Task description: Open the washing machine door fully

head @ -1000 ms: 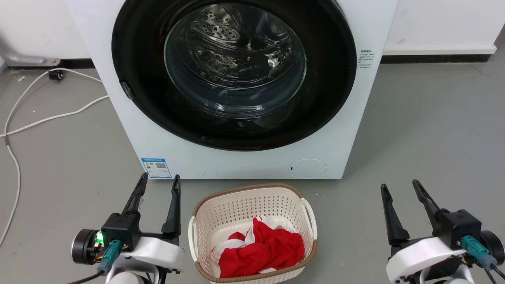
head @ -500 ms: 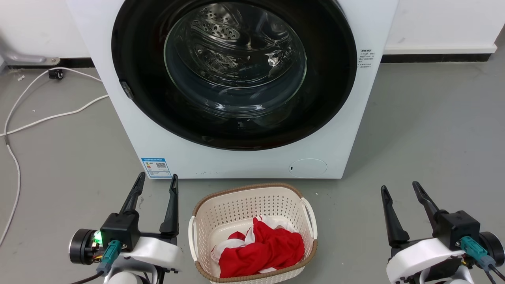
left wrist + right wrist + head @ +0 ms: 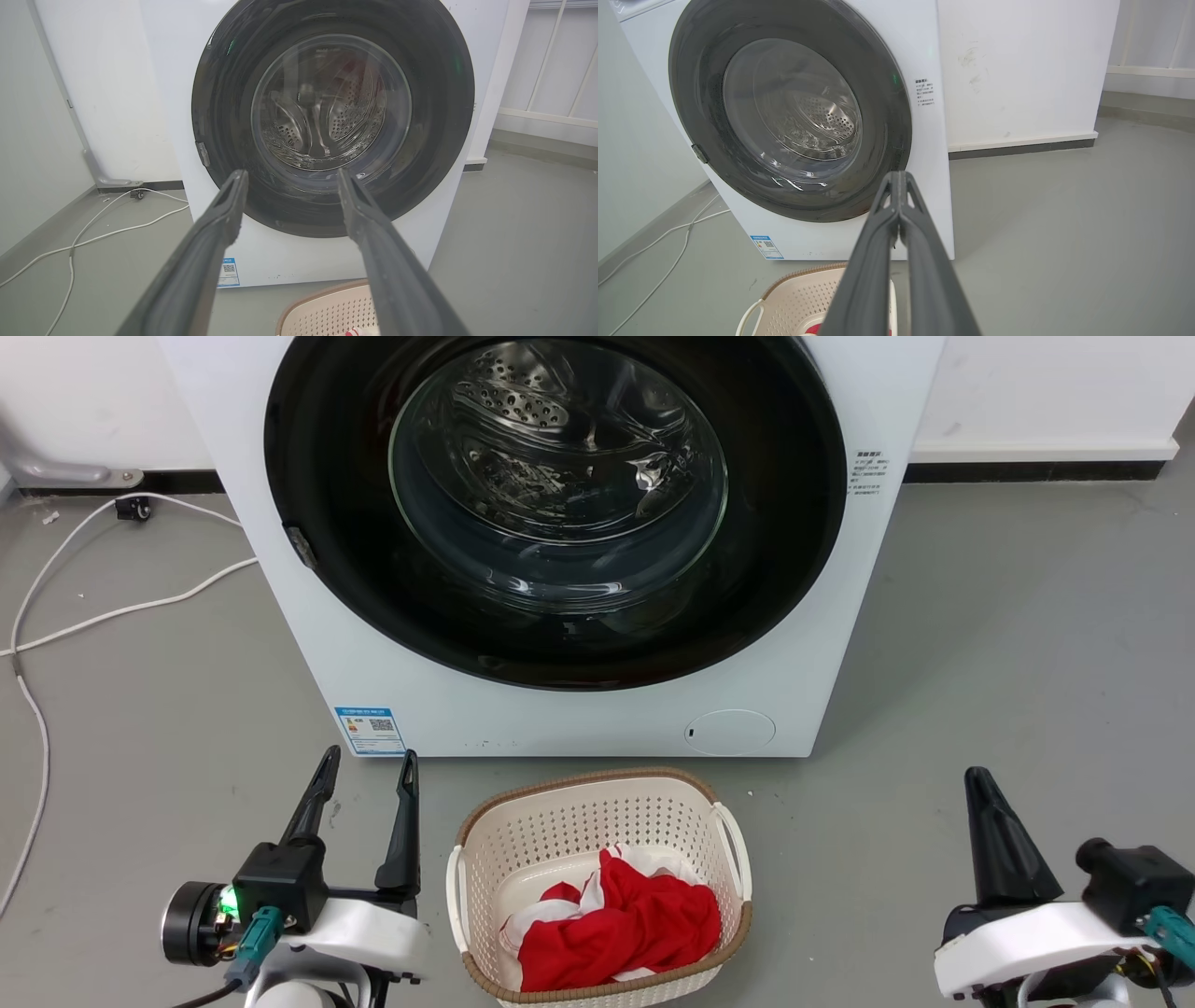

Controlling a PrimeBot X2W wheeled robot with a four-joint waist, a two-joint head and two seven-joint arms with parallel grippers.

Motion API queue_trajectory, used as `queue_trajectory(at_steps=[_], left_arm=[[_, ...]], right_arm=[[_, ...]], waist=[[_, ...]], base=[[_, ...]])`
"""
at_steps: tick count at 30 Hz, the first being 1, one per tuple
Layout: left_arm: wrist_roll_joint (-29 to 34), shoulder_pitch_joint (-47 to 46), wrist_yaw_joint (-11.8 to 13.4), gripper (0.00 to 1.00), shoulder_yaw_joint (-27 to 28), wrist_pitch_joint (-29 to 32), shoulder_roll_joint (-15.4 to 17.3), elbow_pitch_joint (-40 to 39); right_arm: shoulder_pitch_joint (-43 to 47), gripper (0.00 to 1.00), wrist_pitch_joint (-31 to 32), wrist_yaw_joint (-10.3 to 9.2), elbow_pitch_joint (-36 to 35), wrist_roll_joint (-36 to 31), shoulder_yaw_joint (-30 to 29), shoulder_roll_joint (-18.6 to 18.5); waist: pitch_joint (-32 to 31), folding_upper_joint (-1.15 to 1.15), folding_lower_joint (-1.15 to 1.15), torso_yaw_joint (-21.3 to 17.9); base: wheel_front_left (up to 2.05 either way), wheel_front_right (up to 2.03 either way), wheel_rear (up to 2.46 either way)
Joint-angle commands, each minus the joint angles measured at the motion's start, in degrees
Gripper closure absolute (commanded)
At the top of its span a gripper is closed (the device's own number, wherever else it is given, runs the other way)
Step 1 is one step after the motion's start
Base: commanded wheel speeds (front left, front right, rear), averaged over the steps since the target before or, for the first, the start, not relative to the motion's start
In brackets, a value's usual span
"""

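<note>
The left gripper (image 3: 370, 756) has its jaws spread apart with nothing between them, low at the near left over the grey floor (image 3: 1008, 644). The right gripper (image 3: 977, 777), at the near right, has its fingers (image 3: 1001, 845) pressed together into one dark wedge, gripping nothing; its wrist view shows the two meeting at the end. Between the grippers sits a cream basket (image 3: 579, 821) holding a red and white cloth (image 3: 625, 924). Just beyond the basket stands the washer (image 3: 560, 719). Its door (image 3: 557, 495) is closed, flush against the front and well apart from both grippers, with the steel drum (image 3: 523, 401) showing through the glass. A small grey tab (image 3: 299, 546) sits on the door's left rim. A blue label (image 3: 370, 732) is at the washer's lower left and a round flap (image 3: 729, 732) at its lower right. A white cable (image 3: 121, 611) lies on the floor at the far left.
</note>
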Motion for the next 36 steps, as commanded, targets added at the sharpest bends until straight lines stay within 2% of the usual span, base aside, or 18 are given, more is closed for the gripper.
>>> queue_trajectory(at_steps=[1,5,8,15,17,20,24,29,36], left_arm=[[-0.1,0.7,-0.1,0.0,0.1,-0.4,-0.2,0.0],[-0.1,0.7,-0.2,0.0,0.4,-0.4,-0.3,-0.1],[-0.2,0.6,-0.3,0.0,0.5,-0.4,-0.3,-0.2],[-0.2,0.6,-0.2,0.0,0.9,-0.4,-0.6,-0.4],[-0.1,0.4,-0.2,0.0,1.1,-0.4,-0.6,-0.6],[-0.1,-0.1,-0.1,0.0,1.4,-0.4,-0.7,-0.9],[-0.2,-0.9,-0.3,0.0,1.7,-0.3,-0.7,-1.2],[-0.1,-2.4,-0.6,0.0,1.9,-0.3,-0.8,-1.8],[0.1,-4.7,-0.8,0.0,1.7,-0.3,-0.9,-2.9]], right_arm=[[-0.3,1.0,-0.8,-0.02,0.2,1.1,-0.3,0.2],[-1.1,1.0,-2.5,-0.02,1.4,6.9,-0.7,0.2],[-1.9,1.0,-3.8,-0.02,2.2,17.4,-0.4,0.2],[-6.8,1.0,-5.6,-0.02,3.4,54.2,-0.2,0.1],[-9.0,1.0,-5.7,-0.02,3.6,62.8,-1.1,0.1],[-13.2,1.0,-3.9,-0.01,4.6,72.0,-3.1,0.1],[-20.7,1.0,-0.6,-0.01,8.4,79.1,-6.8,-0.9],[-31.6,1.0,2.9,-0.01,15.4,83.4,-8.0,-4.3],[-48.3,1.0,7.0,-0.01,27.5,80.4,-4.1,-11.7]], waist=[[0.0,0.0,0.0,0.0],[0.0,0.0,0.0,0.1],[0.1,0.0,0.0,0.1],[0.4,0.0,0.0,-0.1],[0.7,0.0,0.0,-0.2],[1.5,0.0,0.0,-0.5],[2.8,0.0,0.0,-0.6],[5.0,0.0,0.0,-0.2],[8.7,0.0,0.0,0.7]], base=[[0.0,0.0,0.0],[0.0,0.0,0.0],[0.0,0.0,0.0],[0.0,0.0,0.0],[0.0,0.0,0.0],[0.0,0.0,0.0],[0.0,0.0,0.0],[0.0,0.0,0.0],[0.0,0.0,0.0]])
